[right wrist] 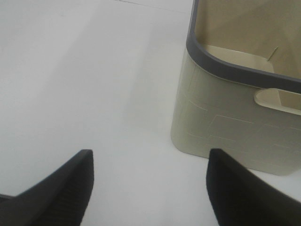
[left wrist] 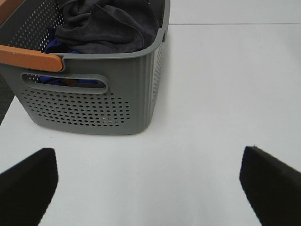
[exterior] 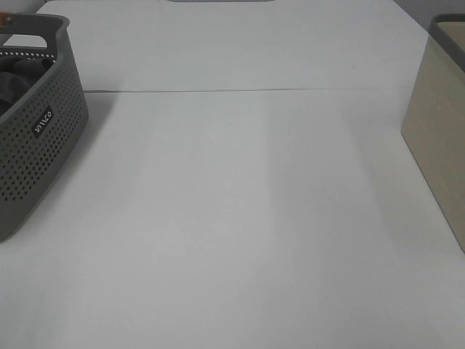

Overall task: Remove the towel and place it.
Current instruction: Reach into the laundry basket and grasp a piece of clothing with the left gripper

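Left wrist | towel point(left wrist: 108, 23) in basket point(left wrist: 94, 94) | L pincer point(left wrist: 148, 155) spread, well apart

Left claw point(left wrist: 148, 153) spread wide before the basket point(left wrist: 94, 99)

Both black fingers point(left wrist: 28, 183) stand far apart with only bare white table point(left wrist: 225, 84) between them. Ahead of the claw, offset toward one finger, sits a grey perforated basket with an orange handle point(left wrist: 28, 56). A dark grey towel point(left wrist: 108, 26) lies bunched inside it, over a blue cloth point(left wrist: 54, 45) that also shows through the handle slot. The claw touches nothing.
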